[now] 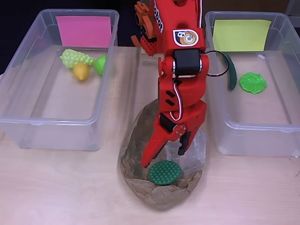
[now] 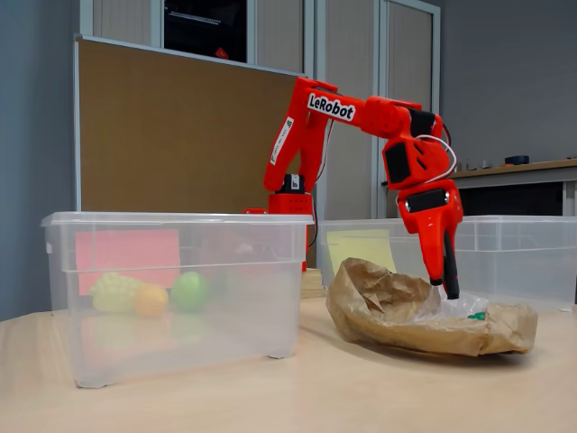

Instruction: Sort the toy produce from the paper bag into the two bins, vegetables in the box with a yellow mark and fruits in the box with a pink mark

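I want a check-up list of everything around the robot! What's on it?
Surface: pale wood table, bare around the bins.
Job's things: crumpled paper bag lying open between the bins, a green disc in its mouth. Pink bin holds grapes, a lemon and a lime. Yellow bin holds a leaf and a cucumber.
Clutter: nothing seen.
Gripper: gripper open, pointing down into the bag just above the disc.
Cables: black wire looping off the arm.
Surroundings: brown board and grey cabinet doors behind the table.
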